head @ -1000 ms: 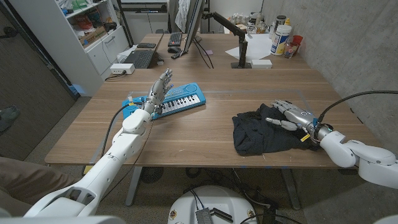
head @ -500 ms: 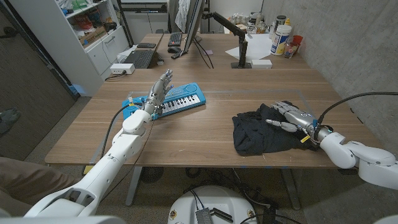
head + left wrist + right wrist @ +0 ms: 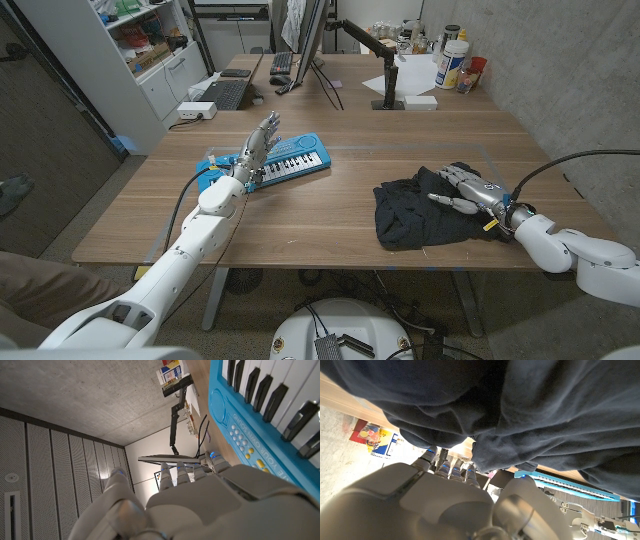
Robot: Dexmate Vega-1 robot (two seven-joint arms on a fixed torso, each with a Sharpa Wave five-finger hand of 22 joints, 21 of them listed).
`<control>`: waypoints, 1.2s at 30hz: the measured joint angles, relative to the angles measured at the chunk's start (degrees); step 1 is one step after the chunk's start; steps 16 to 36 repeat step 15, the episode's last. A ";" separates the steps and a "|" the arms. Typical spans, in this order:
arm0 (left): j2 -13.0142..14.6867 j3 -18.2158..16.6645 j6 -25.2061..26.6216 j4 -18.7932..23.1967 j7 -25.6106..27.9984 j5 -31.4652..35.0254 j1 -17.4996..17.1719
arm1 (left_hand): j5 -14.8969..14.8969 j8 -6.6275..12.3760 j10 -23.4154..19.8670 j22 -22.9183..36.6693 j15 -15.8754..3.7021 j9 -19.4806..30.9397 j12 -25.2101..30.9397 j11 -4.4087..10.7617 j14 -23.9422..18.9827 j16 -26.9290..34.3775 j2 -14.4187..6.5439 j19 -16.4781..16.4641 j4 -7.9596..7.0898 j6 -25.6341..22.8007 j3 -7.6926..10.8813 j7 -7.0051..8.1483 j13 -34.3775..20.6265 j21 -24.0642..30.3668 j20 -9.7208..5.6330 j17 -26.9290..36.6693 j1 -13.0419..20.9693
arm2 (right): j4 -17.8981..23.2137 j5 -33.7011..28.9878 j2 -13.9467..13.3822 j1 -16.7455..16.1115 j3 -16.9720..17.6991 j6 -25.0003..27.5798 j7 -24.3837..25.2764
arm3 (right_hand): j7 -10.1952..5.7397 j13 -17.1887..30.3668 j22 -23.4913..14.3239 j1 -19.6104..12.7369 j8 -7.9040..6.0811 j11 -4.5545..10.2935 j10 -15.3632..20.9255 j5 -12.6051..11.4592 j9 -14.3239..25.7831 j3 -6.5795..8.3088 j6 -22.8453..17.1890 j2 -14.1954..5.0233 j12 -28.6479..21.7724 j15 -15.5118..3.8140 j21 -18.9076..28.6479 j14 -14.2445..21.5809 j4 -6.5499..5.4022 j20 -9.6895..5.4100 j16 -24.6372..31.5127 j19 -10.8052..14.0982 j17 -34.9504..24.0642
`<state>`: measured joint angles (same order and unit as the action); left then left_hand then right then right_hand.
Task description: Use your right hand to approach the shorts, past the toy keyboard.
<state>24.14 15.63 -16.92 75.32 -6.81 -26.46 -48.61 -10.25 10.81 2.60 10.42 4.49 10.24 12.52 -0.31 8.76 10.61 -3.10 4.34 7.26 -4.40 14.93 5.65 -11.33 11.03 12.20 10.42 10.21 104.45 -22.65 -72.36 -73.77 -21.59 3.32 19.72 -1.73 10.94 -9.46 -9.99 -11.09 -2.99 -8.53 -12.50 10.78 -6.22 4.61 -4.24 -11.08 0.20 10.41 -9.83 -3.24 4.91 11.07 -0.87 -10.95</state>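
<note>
Lying crumpled, dark and creased on the tabletop (image 3: 330, 215), shorts (image 3: 415, 212) sitting right of the keyboard (image 3: 285, 163), right robot hand (image 3: 468, 189) resting over them, fingers loosely spread, gripping nothing.

Legible text on the blue keyboard: "YOUR OWN SOUND".

A long wooden table (image 3: 330, 215) fills the middle of the frame. At its far end, upper centre, a dark computer monitor (image 3: 312, 35) stands with a black keyboard (image 3: 283, 62) beside it. A black laptop (image 3: 224, 94) lies left of them. In the upper right stand a white plastic canister (image 3: 452, 62) and a black desk-lamp arm (image 3: 366, 40). White shelving (image 3: 120, 55) occupies the upper left.
</note>
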 measured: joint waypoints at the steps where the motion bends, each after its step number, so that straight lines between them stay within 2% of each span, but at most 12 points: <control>1: 0.00 0.00 0.00 -0.03 -0.02 0.00 0.01 | 0.00 0.00 0.00 0.00 0.00 0.00 0.00 0.00 0.00 0.00 0.00 0.00 0.00 0.00 0.00 0.00 0.00 0.00 0.00 0.00 0.00 | 0.03 0.01 -0.01 0.00 -0.01 0.08 -0.05 | 0.00 0.00 0.00 0.00 0.00 0.00 0.00 0.00 0.00 0.00 0.00 0.00 0.00 0.00 0.00 0.00 0.00 0.00 0.00 0.00 0.00; 36: -0.14 -0.19 -0.40 -0.68 -0.23 -0.18 0.05 | 0.00 0.00 0.00 0.00 0.00 0.00 0.00 0.00 0.00 0.00 0.00 0.00 0.00 0.00 0.00 0.00 0.00 0.00 0.00 0.00 0.00 | 0.45 0.14 -0.14 0.16 -0.48 0.74 -0.88 | 0.20 0.00 0.00 0.00 0.00 0.11 -0.11 0.00 0.00 0.00 -0.21 0.00 0.00 0.00 0.00 0.00 0.00 0.00 0.00 0.00 0.00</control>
